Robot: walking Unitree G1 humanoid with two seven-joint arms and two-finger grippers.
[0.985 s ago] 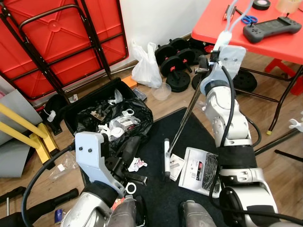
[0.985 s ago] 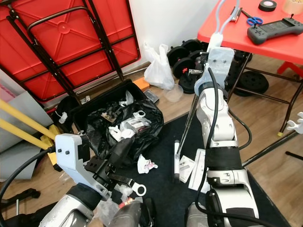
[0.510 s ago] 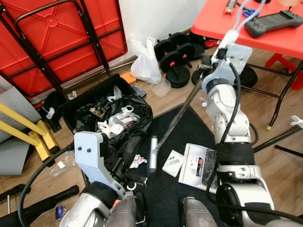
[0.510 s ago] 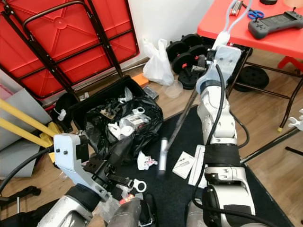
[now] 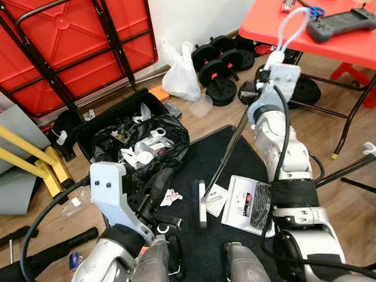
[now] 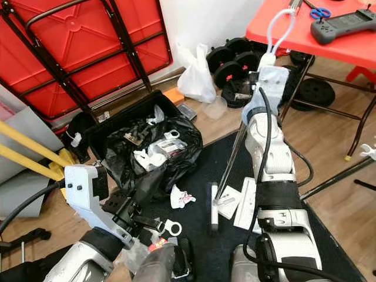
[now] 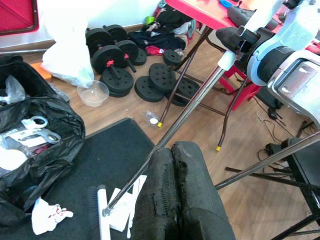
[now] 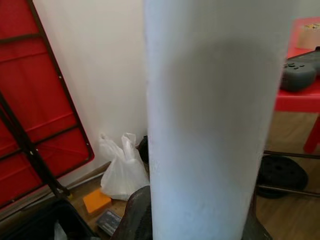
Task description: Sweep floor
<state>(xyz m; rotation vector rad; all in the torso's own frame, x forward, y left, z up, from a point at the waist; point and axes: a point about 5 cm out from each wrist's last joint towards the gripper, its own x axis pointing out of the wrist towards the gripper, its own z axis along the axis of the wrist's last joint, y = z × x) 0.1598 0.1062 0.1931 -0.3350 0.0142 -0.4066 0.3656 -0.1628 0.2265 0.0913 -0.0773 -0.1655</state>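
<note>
A big red folded table (image 5: 64, 47) leans against the far wall on the left, and a red worktop (image 5: 305, 26) juts in at the far right, carrying a dark handheld controller (image 5: 341, 22). Below them spreads the wooden floor (image 5: 352, 135), with a black mat (image 5: 194, 176) laid across its near middle. At the mat's left edge a black bin lined with a black bag (image 5: 132, 144) is full of crumpled white rubbish. A white plastic bag (image 5: 181, 79) and a cluster of black dumbbell weights (image 5: 217, 64) sit against the far wall.

The broom with a long metal handle and narrow white head (image 5: 201, 202) slants from far right down to the near middle. Its head rests on the mat beside a shallow white plastic package (image 5: 249, 205) and a smaller white card (image 5: 216, 198). A crumpled white-and-red tissue (image 6: 181, 198) lies just left of the head, between it and the bin.

The right pincer (image 5: 262, 79) is clamped around the top of the handle, up near the worktop's edge, so the broom head lies well nearer and to the left of it. The left pincer (image 7: 175, 200) hangs low near the bin with its fingers pressed together, holding nothing.

To sweep well from here, I would judge that the head should stay flat on the mat and draw the tissue, package and card leftward toward the bin in short strokes. Lifting it would skip the flat items, and too steep an angle could just push them under.
</note>
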